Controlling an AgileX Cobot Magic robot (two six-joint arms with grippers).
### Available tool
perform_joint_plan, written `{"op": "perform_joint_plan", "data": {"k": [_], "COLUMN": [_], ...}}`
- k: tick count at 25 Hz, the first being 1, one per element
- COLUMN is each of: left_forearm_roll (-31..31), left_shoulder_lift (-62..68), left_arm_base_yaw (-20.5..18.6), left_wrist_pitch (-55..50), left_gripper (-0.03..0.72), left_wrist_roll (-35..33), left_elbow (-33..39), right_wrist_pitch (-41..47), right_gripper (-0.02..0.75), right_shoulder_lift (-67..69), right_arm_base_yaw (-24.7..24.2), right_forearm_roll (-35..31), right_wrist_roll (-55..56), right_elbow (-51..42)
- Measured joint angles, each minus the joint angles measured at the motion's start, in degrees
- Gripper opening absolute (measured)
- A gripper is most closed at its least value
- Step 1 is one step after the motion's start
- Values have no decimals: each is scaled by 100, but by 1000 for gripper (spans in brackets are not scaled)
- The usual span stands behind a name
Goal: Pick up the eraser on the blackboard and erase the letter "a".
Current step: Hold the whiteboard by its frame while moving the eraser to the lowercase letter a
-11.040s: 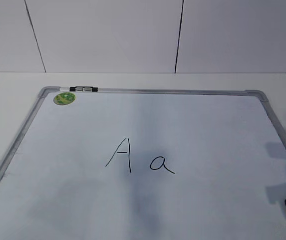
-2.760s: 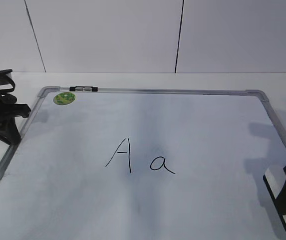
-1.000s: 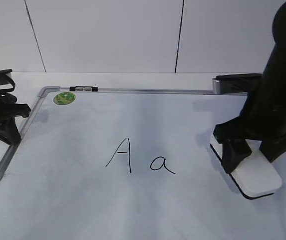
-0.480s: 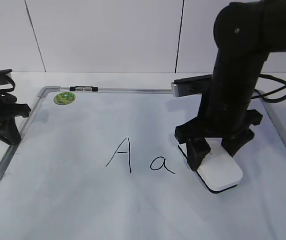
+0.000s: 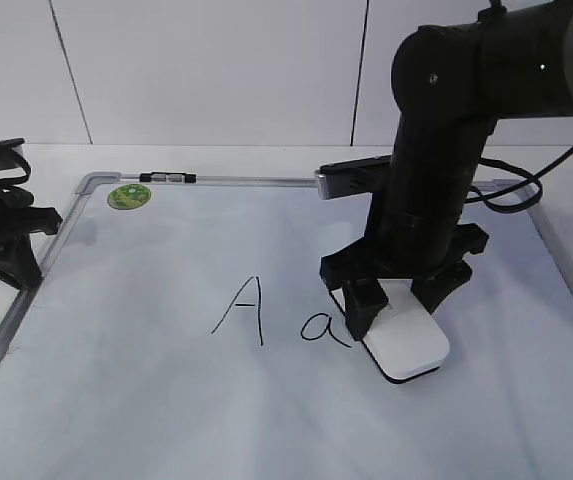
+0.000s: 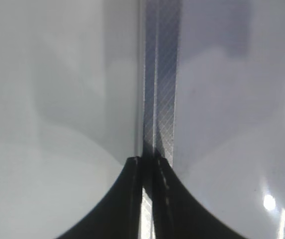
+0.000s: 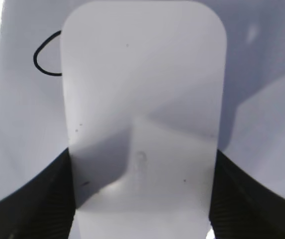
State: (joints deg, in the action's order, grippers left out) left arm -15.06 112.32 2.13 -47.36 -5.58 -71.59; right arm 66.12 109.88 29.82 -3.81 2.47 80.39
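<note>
Holding the eraser [image 5: 406,345] by its long sides, the right gripper [image 5: 403,297] has its jaws clamped against the white block, which the right wrist view confirms: dark fingers [image 7: 38,199] flank both edges. We find the eraser resting low on the blackboard [image 5: 126,400], just right of the "a" [image 5: 324,328], its near edge touching or overlapping the letter's tail; the loop is intact and visible beside the eraser's corner in the wrist view [image 7: 47,59]. The capital "A" [image 5: 241,310] stands left of the "a", close by.

We judge the step in hand to be the wipe itself. To do it well, we would keep the felt flat and pressed, sweep left across the whole loop and tail, and stop short of the "A". A short return pass may be needed.

The left gripper [image 6: 147,164], left of the "a" at the board's frame [image 6: 159,74], appears pinched narrow on that frame
</note>
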Motion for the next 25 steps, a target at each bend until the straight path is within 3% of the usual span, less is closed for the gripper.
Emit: {"op": "perform_joint_plan", "data": {"k": [25], "left_forearm_roll": [-10], "left_shoulder_lift": [0], "left_arm_base_yaw": [0], "left_wrist_pitch": [0], "left_gripper": [17], "left_wrist_roll": [0], "left_elbow": [0], "right_wrist_pitch": [-249], "right_gripper": [532], "right_shoulder_lift": [367], "right_arm_base_yaw": [32], "right_forearm_roll": [-172], "right_wrist_roll": [-36], "right_elbow": [13]}}
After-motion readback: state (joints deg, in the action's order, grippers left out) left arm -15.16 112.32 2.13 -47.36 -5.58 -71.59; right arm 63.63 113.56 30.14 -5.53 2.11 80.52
